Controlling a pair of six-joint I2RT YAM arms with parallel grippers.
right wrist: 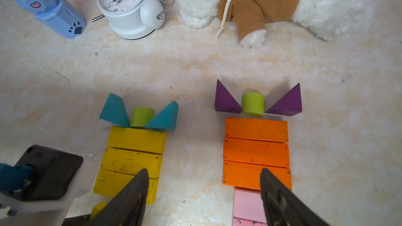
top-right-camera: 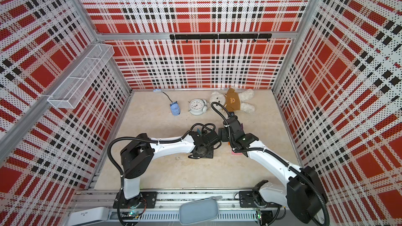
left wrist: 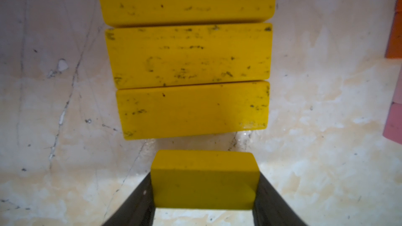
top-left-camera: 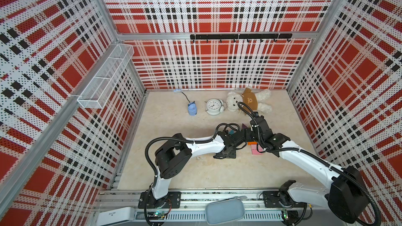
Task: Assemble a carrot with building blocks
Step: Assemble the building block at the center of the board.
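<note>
Just near of the three yellow bars (left wrist: 189,57), the left gripper (left wrist: 204,177) pinches a short yellow block (left wrist: 204,170) — likely the carrot's tapering tip; the right gripper (right wrist: 203,170) hangs wide, empty.

the white alarm clock (right wrist: 126,7) shows hour numerals; the blue toy (right wrist: 49,10) a heart and paw.

- Walls (top-left-camera: 217,7): perforated panels in red, white and black plaid, set in a metal frame (top-left-camera: 152,36).
- Floor (top-left-camera: 228,175): pale beige, marbled, scuffed.
- White wire basket (top-left-camera: 106,75) fixed to a side wall.
- Black hook rail (top-left-camera: 239,36) across the back wall.
</note>
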